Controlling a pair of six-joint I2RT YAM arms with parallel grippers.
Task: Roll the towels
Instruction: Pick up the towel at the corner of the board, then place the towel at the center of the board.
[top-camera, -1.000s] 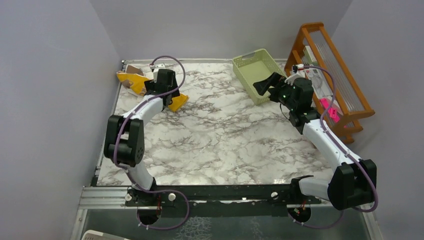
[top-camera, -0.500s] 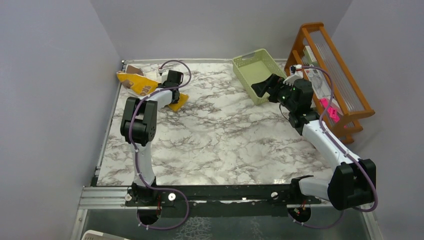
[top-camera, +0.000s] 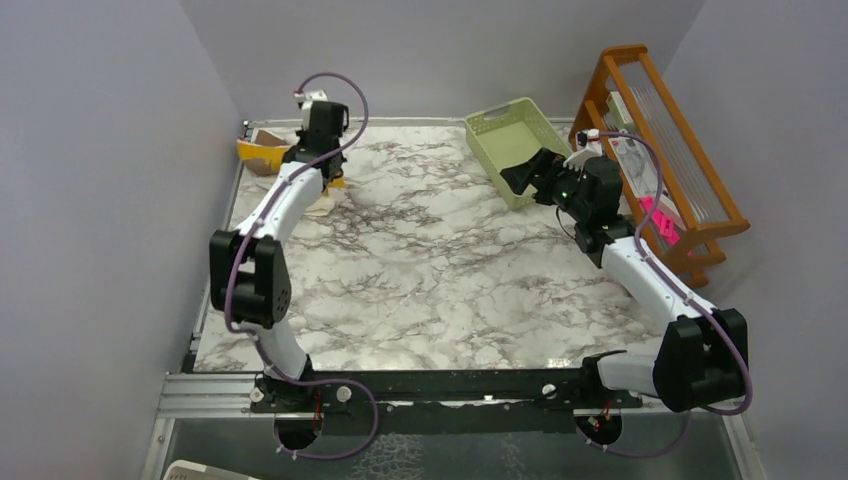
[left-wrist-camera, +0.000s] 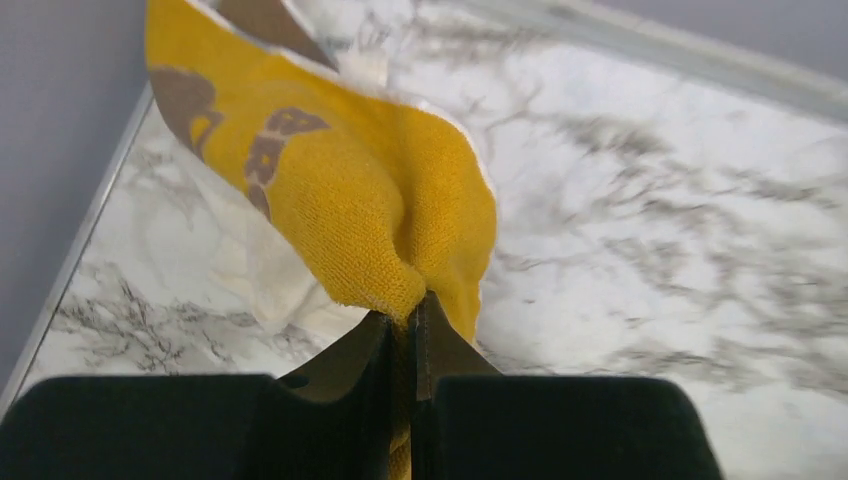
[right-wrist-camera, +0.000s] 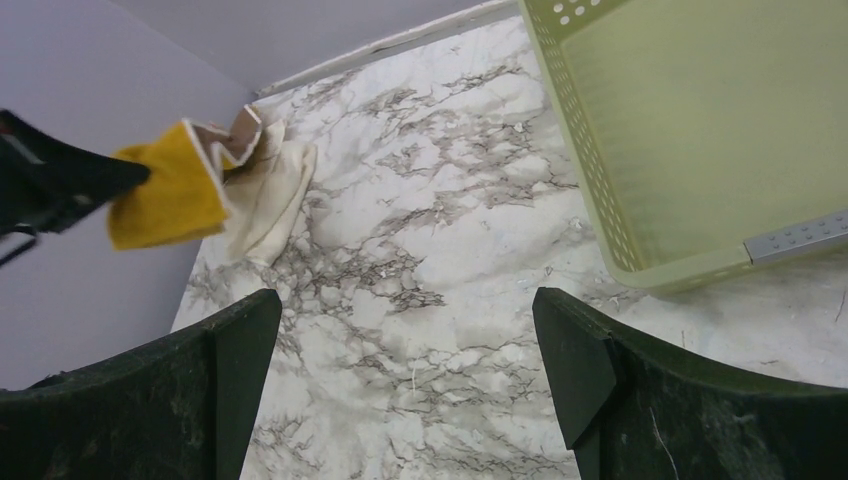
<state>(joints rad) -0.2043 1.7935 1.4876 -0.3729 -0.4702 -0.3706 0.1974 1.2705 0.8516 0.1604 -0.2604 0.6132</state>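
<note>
towels (right-wrist-camera: 165, 200), three; basket (top-camera: 510, 145), one

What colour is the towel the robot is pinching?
The towel is mustard yellow with brown shapes on it. The left wrist view shows it best.

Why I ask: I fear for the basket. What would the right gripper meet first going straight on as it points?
Probably the bare marble table, which fills the gap ahead of the open right gripper. The green basket sits off to the side, out of that line, though depth is unclear.
</note>
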